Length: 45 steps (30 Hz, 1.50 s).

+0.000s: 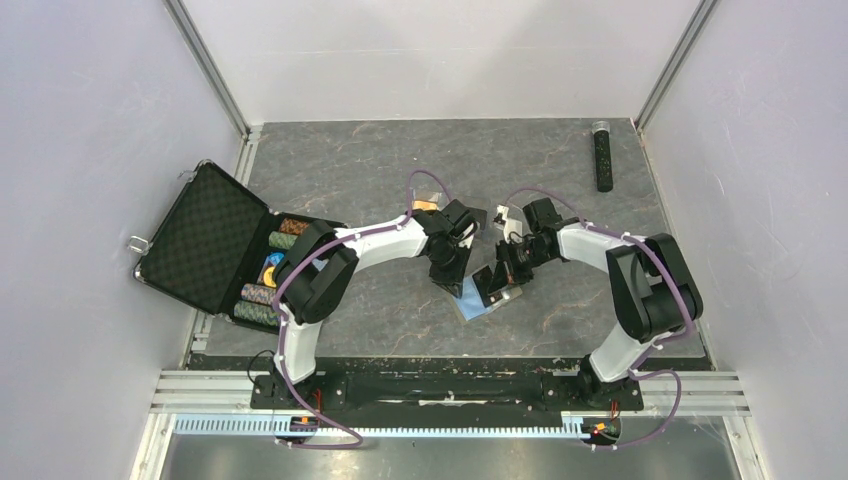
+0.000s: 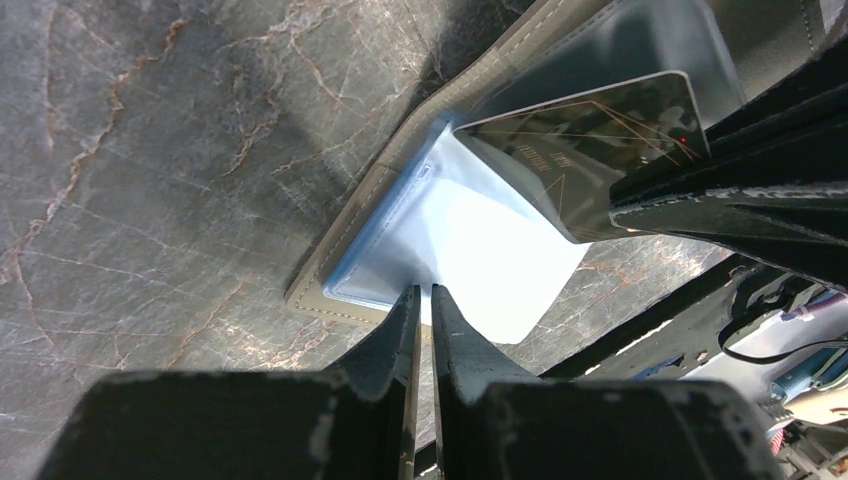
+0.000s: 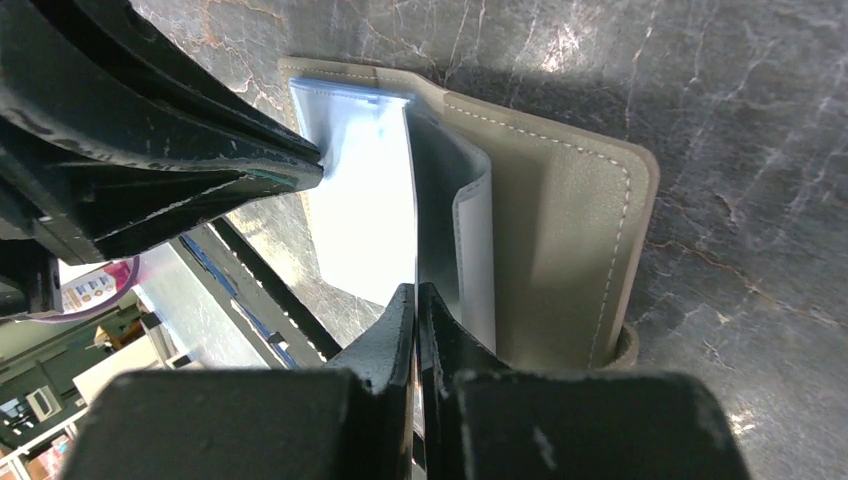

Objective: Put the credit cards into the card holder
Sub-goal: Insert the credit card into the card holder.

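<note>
The card holder (image 1: 478, 305) lies open on the table, taupe outside (image 3: 560, 250) and light blue inside. My left gripper (image 2: 424, 292) is slightly open at the edge of its light blue sleeve (image 2: 470, 240), holding nothing. My right gripper (image 3: 416, 290) is shut on a credit card (image 2: 590, 140), a dark glossy rectangle with orange lines. The card stands edge-on (image 3: 418, 230) with its far end at the mouth of the sleeve. From above, both grippers (image 1: 455, 280) (image 1: 497, 283) meet over the holder. A small orange thing shows behind the left arm.
A big black case (image 1: 205, 240) with poker chips lies open at the left edge. At the far right lies a black stick-shaped object (image 1: 603, 155). Grey walls close in the table.
</note>
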Available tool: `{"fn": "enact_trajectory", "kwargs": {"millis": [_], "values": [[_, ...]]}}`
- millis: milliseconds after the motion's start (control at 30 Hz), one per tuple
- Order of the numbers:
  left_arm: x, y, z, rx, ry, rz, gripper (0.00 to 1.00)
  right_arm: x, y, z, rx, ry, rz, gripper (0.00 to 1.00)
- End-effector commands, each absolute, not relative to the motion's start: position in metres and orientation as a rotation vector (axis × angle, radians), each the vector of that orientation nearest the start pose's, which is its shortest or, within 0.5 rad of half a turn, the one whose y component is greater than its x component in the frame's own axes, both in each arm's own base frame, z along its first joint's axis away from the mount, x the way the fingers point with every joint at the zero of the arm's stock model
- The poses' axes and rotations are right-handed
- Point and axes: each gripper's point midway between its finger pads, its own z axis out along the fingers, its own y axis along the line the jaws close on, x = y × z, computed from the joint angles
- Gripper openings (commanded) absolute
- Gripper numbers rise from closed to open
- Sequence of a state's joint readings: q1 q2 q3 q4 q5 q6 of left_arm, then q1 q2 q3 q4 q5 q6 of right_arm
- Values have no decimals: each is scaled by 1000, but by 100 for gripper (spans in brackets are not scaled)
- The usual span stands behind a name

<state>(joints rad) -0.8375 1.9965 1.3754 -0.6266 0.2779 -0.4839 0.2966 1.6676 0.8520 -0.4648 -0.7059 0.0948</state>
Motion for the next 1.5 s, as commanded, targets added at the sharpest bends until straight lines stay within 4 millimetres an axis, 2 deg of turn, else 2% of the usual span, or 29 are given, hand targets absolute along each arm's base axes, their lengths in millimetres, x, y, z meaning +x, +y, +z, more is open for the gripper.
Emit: {"fn": "enact_trajectory", "kwargs": {"millis": [0, 133, 267, 367, 467, 600, 733, 867, 1300, 1467], "values": [[225, -338, 24, 639, 2916, -535, 16, 224, 188, 16, -439, 2791, 1084, 0], [227, -331, 38, 648, 2885, -454, 22, 224, 184, 10, -444, 2801, 1048, 0], [223, -325, 41, 636, 2895, -422, 22, 227, 183, 7, -448, 2798, 1032, 0], [219, -321, 33, 640, 2916, -403, 18, 228, 183, 7, -449, 2793, 1039, 0], [212, -323, 22, 667, 2958, -425, 3, 234, 182, 8, -442, 2777, 1025, 0], [206, -326, 9, 694, 2998, -432, 2, 249, 182, 14, -411, 2741, 1032, 0], [204, -327, 1, 708, 3019, -434, 2, 252, 185, 14, -407, 2730, 1056, 0], [202, -325, -3, 711, 3036, -425, 2, 247, 189, 12, -388, 2723, 1103, 0], [202, -326, -7, 708, 3043, -427, 2, 208, 195, 12, -324, 2769, 1300, 0], [202, -327, -7, 709, 3044, -432, 2, 208, 197, 15, -305, 2762, 1323, 0]]}}
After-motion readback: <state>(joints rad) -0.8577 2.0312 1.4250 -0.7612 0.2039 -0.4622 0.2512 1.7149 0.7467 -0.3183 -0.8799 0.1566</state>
